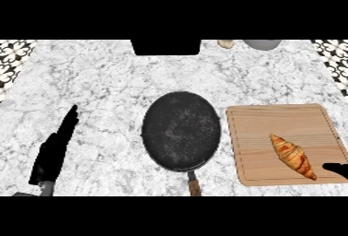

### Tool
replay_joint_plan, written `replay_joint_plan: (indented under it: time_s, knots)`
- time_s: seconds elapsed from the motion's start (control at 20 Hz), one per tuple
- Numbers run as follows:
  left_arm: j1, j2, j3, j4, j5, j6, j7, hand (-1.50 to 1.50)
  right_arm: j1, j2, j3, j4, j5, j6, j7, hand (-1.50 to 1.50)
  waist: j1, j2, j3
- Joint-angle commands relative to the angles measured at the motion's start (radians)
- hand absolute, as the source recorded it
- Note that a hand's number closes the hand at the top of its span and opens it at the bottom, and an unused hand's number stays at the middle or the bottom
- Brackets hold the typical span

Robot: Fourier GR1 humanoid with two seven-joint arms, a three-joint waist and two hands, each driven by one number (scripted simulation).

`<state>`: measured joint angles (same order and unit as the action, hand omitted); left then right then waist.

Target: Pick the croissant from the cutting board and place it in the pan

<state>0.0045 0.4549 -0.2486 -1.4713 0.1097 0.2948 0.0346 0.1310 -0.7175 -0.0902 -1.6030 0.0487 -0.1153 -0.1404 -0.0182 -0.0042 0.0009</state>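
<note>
A golden-brown croissant lies slanted on the wooden cutting board at the right of the counter. A dark round pan sits just left of the board, its handle pointing toward the lower edge. My left hand stands at the left, fingers straight and pointing up, holding nothing. Only a black tip of my right hand shows at the right edge, close to the croissant's lower end; its fingers are mostly out of view.
The counter is white marble. A black object stands at the far edge, with a small beige item and a grey vessel to its right. Patterned tiles flank both far corners.
</note>
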Motion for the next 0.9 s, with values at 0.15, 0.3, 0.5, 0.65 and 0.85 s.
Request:
replay_joint_plan:
  time_s: [0.15, 0.3, 0.5, 0.65, 0.85]
  knots:
    - [0.034, 0.018, -0.009, -0.076, -0.022, -0.011, 0.048, 0.0, 0.063, -0.206, -0.005, -0.082, 0.168, 0.095, 0.064, -1.5, 0.016, 0.001, -0.002]
    - [0.083, 0.004, -0.032, -0.144, -0.04, 0.014, 0.078, 0.0, 0.101, -0.238, 0.049, -0.128, 0.228, 0.152, 0.091, -1.5, 0.02, 0.0, -0.001]
    - [0.05, 0.012, -0.016, -0.111, -0.027, -0.042, 0.064, 0.0, -0.028, -0.253, 0.154, -0.185, 0.236, 0.293, 0.271, -1.5, 0.035, 0.006, -0.002]
    - [0.074, -0.008, -0.007, -0.119, -0.034, -0.028, 0.061, 0.0, -0.037, -0.255, 0.193, -0.301, 0.246, 0.371, 0.399, -1.5, 0.028, 0.003, -0.002]
    - [0.103, -0.007, -0.017, -0.188, -0.068, -0.029, 0.084, 0.0, -0.098, -0.173, 0.295, -0.317, 0.349, 0.397, 0.524, -1.5, 0.033, 0.003, -0.001]
